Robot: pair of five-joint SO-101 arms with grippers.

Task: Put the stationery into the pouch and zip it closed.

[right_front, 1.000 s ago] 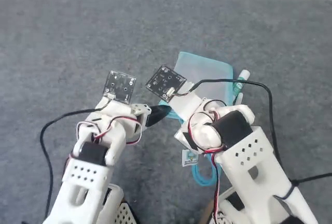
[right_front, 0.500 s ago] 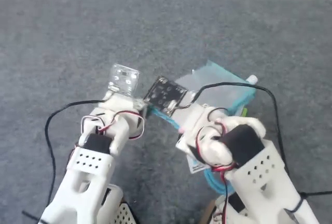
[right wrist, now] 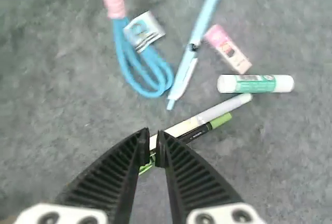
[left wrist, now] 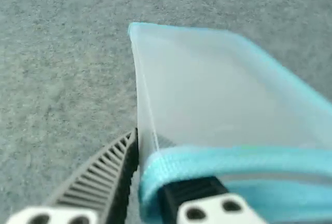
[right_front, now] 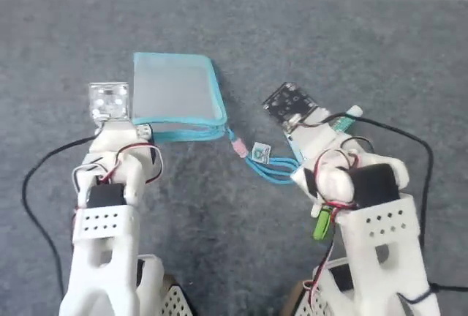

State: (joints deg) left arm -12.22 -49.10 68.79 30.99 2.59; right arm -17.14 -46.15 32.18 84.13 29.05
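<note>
While your right gripper hangs pinched together and empty over the green marker, your left gripper clamps the pouch by its zip corner (pen, eraser and glue stick lie loose by the marker). Loading hasn't begun, I judge: spread those fingers, then lower onto the marker.

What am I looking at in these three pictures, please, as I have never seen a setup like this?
These are two small robot arms at a grey table, each ending in a gripper. One picture looks down from a fixed camera; the other two come from cameras on the wrists. The left gripper clamps a corner of the blue-edged pouch. The right gripper hangs over a white-and-green marker; whether it grips it is unclear. Nearby lie a blue pen, a glue stick, a small pink item and a looped blue strap.
</note>
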